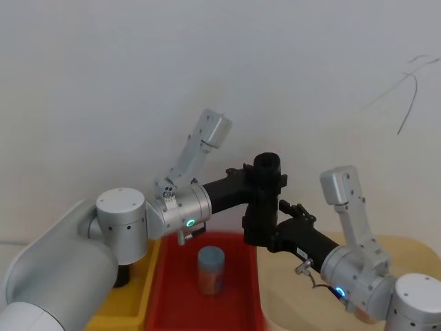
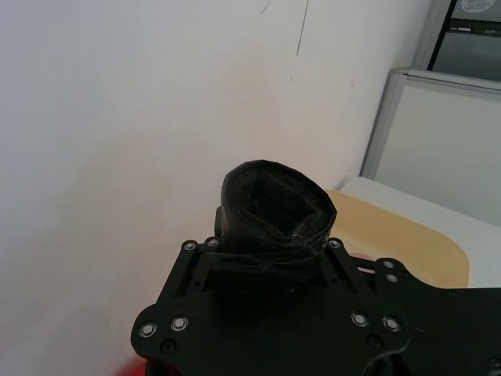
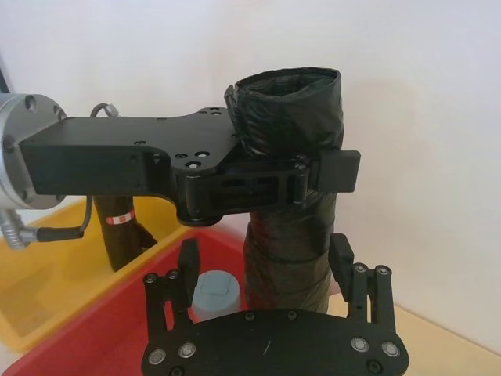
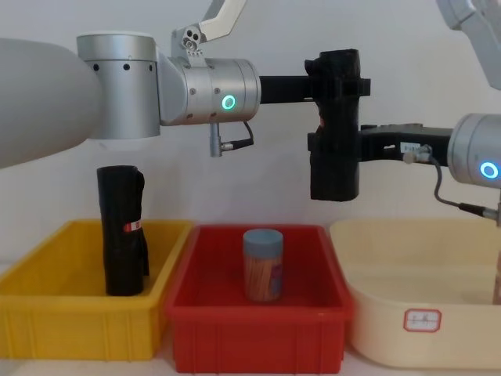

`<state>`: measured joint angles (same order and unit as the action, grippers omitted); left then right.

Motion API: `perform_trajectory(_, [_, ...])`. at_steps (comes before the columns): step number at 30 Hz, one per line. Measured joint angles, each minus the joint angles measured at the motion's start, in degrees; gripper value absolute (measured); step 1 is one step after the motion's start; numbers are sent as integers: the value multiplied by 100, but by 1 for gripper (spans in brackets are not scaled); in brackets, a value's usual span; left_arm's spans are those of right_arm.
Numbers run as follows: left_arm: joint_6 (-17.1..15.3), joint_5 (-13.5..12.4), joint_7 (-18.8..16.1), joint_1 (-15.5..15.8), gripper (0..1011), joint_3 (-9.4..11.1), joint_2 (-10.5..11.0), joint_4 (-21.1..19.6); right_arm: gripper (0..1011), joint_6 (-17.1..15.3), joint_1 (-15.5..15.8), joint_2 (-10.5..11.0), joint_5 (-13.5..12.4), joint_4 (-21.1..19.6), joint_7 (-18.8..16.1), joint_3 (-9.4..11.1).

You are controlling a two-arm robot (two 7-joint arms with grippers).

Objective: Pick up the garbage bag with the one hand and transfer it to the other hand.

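The garbage bag (image 4: 335, 176), a tall black glossy roll, hangs upright in the air above the red bin. My left gripper (image 4: 337, 82), on the green-ringed arm, is shut on its upper part; from the right wrist it shows as a black clamp (image 3: 290, 180) across the roll (image 3: 290, 258). My right gripper (image 4: 333, 145), on the blue-ringed arm, stands open around the lower half. Its fingers (image 3: 188, 262) flank the roll, and one stands clear of it. In the head view the bag (image 1: 262, 207) stands between both grippers. The roll's crumpled top (image 2: 274, 207) shows in the left wrist view.
A second black roll (image 4: 121, 231) with a red-white label stands in the yellow bin (image 4: 78, 321) at the left. A jar (image 4: 262, 265) with a grey-blue lid sits in the red bin (image 4: 258, 329) below and to the left of the bag. A cream bin (image 4: 423, 313) is at the right.
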<state>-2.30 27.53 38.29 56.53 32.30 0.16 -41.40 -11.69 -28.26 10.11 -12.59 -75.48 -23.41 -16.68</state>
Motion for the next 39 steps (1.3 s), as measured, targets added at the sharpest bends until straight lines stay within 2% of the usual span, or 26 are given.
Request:
perform_trajectory(14, [0,0,0,0,393,0,-1,0,1000,96,-277,-78,21,381,119,-81])
perform_trajectory(37, [0,0,0,0,393,0,0,0,1000,53,-619,-212,51,952,250,-286])
perform_trajectory(39, [0,0,0,0,393,0,0,0,972,49,-633,-220,53,978,257,-297])
